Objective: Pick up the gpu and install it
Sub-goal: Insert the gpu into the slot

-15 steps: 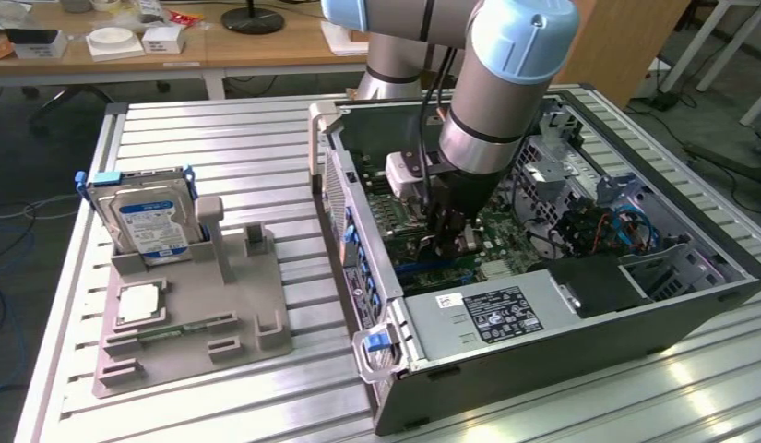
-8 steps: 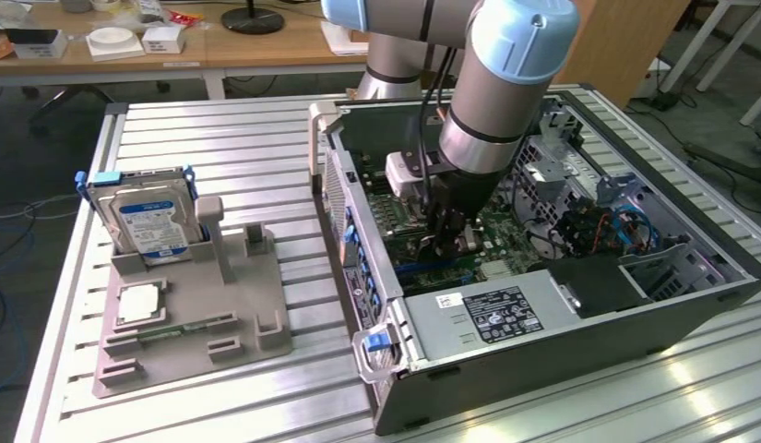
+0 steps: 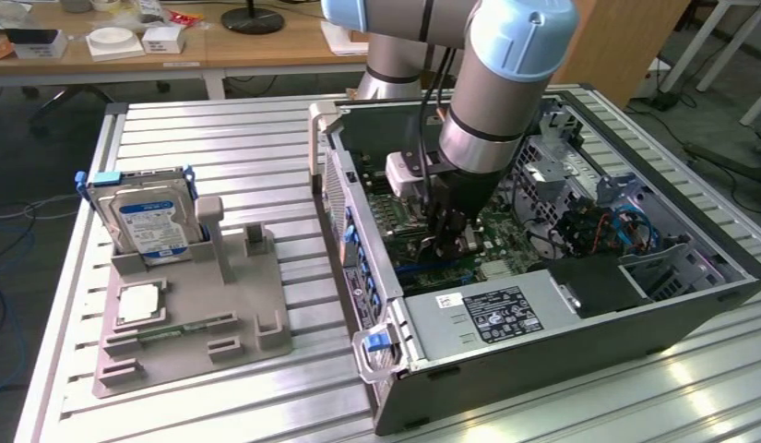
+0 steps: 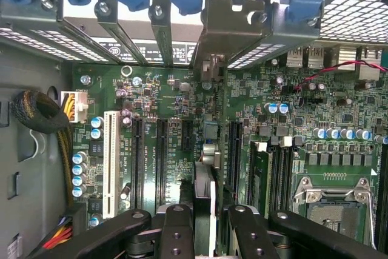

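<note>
- Tool [image 4: 206,225] fingers [image 4: 176,228] are clenched on the gpu [image 4: 205,192], which stands edge-on between them.
- Location of the gpu: inside the computer case [image 3: 577,341], held in the tool over the motherboard [image 4: 151,89]. A pale metal bracket [image 4: 224,34] ahead of the tool, at the rear slot openings, appears to be the card's end.
- Beneath the tool: dark expansion slots [image 4: 162,156] run parallel to the card. Whether the card edge has entered one cannot be determined.
- Beside the tool: a CPU socket [image 4: 333,192].
- Well apart from the tool, outside the case: a hard drive [image 3: 152,221] standing in a grey fixture [image 3: 196,323] on the worktop [image 3: 232,138].
- Progress, as judged: pick-up complete and card brought to the board; seating not confirmed and grip not released.
</note>
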Available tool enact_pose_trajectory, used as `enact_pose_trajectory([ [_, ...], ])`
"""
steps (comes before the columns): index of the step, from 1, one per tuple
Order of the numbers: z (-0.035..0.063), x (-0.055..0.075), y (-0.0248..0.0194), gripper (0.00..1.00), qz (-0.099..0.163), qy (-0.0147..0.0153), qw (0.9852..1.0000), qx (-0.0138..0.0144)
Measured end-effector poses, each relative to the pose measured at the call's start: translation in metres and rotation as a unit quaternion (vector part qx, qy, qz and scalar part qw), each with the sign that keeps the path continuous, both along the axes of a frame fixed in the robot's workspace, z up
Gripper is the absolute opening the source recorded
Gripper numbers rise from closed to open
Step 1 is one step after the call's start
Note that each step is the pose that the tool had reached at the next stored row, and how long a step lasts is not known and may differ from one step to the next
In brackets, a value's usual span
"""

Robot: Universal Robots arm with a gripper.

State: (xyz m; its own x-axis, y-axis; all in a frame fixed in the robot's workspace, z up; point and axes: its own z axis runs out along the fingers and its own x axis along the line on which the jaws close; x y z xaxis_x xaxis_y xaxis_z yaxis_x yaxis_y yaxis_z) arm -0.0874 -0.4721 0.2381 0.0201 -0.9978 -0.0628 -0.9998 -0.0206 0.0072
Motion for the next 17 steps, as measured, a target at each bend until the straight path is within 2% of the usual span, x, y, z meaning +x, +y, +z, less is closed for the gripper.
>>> enact_pose_trajectory([
  [4,0.0001,0.0016,0.0000,0.27,0.000,0.0012,1.0000,-0.0002],
  [17,0.0042,0.0019,0.0001,0.27,-0.001,0.0011,1.0000,-0.0005],
])
